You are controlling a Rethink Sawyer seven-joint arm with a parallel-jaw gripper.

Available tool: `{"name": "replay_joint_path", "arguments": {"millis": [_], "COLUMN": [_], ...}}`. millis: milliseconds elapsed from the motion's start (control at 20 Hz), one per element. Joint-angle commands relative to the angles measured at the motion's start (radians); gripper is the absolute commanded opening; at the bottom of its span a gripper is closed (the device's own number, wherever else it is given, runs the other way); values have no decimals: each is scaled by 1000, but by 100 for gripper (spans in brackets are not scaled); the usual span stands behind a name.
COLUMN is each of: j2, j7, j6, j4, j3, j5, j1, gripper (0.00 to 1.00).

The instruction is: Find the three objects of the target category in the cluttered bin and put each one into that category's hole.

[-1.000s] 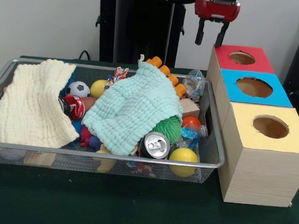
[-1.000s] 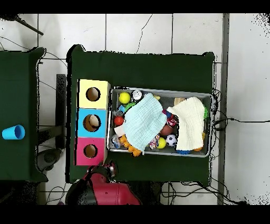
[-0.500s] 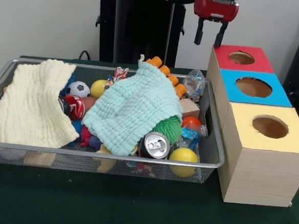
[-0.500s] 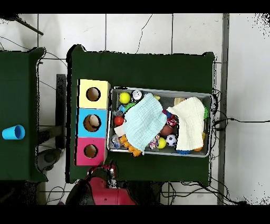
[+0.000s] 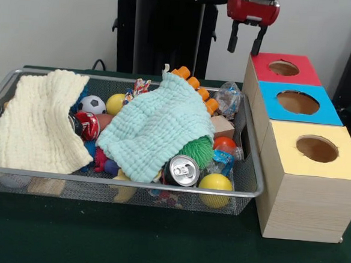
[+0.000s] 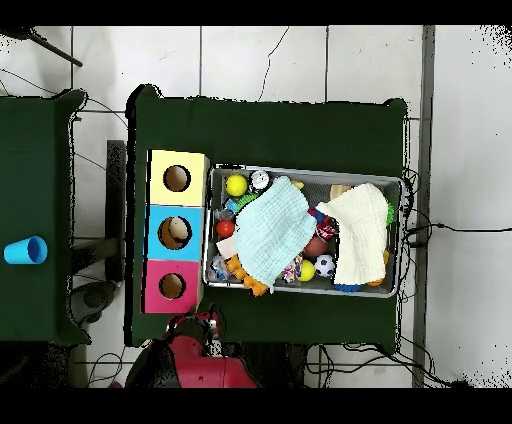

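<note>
The wire mesh bin (image 5: 124, 181) is full of toys under two cloths; it also shows in the overhead view (image 6: 300, 172). One clear wrinkly bottle (image 5: 229, 98) lies at its far right corner, in the overhead view (image 6: 216, 268) at the bin's lower left. A second with a blue label (image 5: 224, 160) lies by the right wall. No third bottle shows. The blue-topped box's hole (image 5: 298, 102) (image 6: 174, 232) is the middle one. My gripper (image 5: 246, 40) (image 6: 206, 322) hangs open and empty above the table's far side, behind the red-topped box.
A mint cloth (image 5: 158, 127) and a cream cloth (image 5: 40, 122) cover much of the bin. A silver can (image 5: 181, 170), a yellow ball (image 5: 216, 183) and a green spiky ball (image 5: 197, 150) lie near the front. Red-topped (image 5: 283, 68) and yellow-topped (image 5: 316, 148) boxes flank the blue one.
My gripper has stayed still at the far side. Nothing in the bin has moved.
</note>
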Motion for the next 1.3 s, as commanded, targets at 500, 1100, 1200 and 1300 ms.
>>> {"name": "replay_joint_path", "arguments": {"millis": [500, 1100, 1200, 1300], "j2": [27, 20, 46, 62], "j7": [184, 172, 177, 184], "j6": [80, 131, 92, 58], "j4": [-2, -36, -37, -43], "j3": [10, -3, -7, -14], "j5": [16, 28, 21, 21], "j1": [-89, -98, -96, -90], "gripper": [100, 100, 100, 100]}}
